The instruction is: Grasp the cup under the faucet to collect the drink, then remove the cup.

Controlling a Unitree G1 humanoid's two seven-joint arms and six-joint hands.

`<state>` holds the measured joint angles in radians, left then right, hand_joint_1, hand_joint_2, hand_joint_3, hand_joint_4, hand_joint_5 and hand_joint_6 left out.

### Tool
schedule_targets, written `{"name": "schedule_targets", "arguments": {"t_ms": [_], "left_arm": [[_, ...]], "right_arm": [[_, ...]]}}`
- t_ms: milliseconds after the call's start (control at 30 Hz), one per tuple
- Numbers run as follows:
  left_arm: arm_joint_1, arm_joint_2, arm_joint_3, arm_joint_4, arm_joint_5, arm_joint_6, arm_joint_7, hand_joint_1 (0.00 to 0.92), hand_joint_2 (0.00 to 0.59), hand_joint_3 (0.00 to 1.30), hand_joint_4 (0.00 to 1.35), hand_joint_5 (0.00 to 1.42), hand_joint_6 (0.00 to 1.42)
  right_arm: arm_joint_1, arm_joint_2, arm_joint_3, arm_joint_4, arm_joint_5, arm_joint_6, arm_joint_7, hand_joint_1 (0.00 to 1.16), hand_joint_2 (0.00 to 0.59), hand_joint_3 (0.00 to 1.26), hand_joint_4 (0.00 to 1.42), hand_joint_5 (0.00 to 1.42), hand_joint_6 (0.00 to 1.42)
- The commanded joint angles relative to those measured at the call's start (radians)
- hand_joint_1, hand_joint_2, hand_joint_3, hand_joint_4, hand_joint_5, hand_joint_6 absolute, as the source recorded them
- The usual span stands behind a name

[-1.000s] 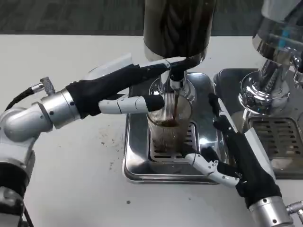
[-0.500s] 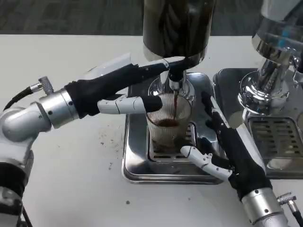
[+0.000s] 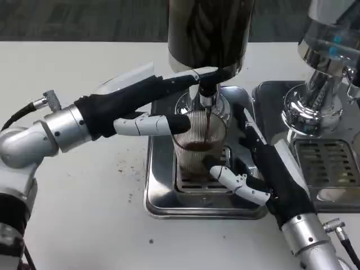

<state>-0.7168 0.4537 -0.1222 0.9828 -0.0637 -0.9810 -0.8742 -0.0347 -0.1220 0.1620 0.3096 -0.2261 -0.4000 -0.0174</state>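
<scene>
Ribbed clear glass cup [image 3: 198, 149] under silver faucet [image 3: 206, 101], dark drink pouring: fill step. Left hand [image 3: 147, 109] open at faucet. Right hand [image 3: 256, 171] spread beside cup, grasp unclear. Next: lift out level.

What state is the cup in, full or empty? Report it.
Partly filled. The ribbed clear cup stands upright on the drip tray, dark drink inside sits well below its rim, and a thin dark stream falls from the faucet.

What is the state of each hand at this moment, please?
Left hand: fingers reach across to the faucet lever; the hand is open, not gripping.
Right hand: open, fingers around the cup base, not yet closed on it.
</scene>
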Motion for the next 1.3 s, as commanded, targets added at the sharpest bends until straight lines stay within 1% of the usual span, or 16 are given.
{"name": "schedule_targets", "arguments": {"t_ms": [33, 667, 1167, 1300], "left_arm": [[0.038, 0.024, -0.019, 0.007, 0.041, 0.019, -0.023, 0.0, 0.039, 0.15, 0.03, 0.03, 0.0], [0.052, 0.03, -0.017, -0.008, 0.035, 0.026, -0.023, 0.0, 0.041, 0.15, 0.03, 0.03, 0.0], [0.05, 0.03, -0.016, -0.008, 0.033, 0.026, -0.023, 0.0, 0.041, 0.15, 0.03, 0.03, 0.0], [0.051, 0.024, -0.001, -0.008, 0.002, 0.046, -0.032, 0.0, 0.044, 0.15, 0.03, 0.03, 0.0]], "right_arm": [[-0.019, 0.008, -0.006, 0.021, 0.015, -0.018, 0.005, 0.58, 0.227, 0.0, 0.0, 0.0, 0.07], [-0.069, 0.012, -0.002, 0.073, 0.031, -0.028, 0.029, 0.56, 0.235, 0.0, 0.0, 0.0, 0.06], [-0.068, 0.02, -0.008, 0.08, 0.031, -0.037, 0.025, 0.56, 0.241, 0.0, 0.0, 0.0, 0.06], [-0.068, 0.023, -0.009, 0.081, 0.031, -0.038, 0.024, 0.55, 0.242, 0.0, 0.0, 0.0, 0.06]]}}
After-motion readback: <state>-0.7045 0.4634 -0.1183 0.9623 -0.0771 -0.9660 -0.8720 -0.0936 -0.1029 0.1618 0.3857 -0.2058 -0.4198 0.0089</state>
